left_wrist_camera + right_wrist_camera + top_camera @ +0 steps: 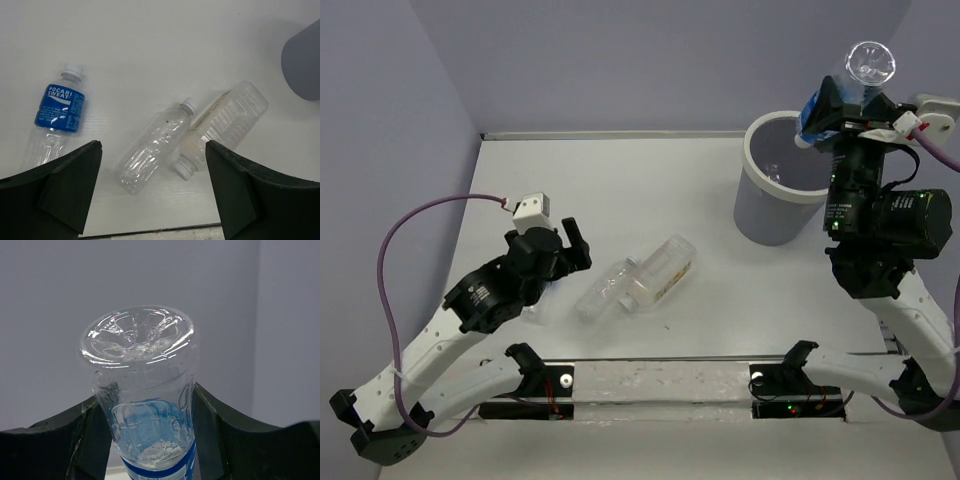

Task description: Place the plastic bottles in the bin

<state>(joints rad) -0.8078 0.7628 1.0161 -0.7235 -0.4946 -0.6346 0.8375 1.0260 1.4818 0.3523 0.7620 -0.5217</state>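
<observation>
The right gripper (842,105) clamps a blue-labelled bottle (865,68) base-up over the grey bin (770,215). The left gripper (151,170) hangs open-jawed above a "POCARI SWEAT" bottle (59,107), a bare bottle (157,145) and a larger bottle (230,117), all lying on the table (150,40).

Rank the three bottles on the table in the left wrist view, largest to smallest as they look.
1. Wide bottle with the yellowish label.
2. Bare slim bottle and blue-labelled bottle: these look alike, and the latter's base is hidden.
</observation>
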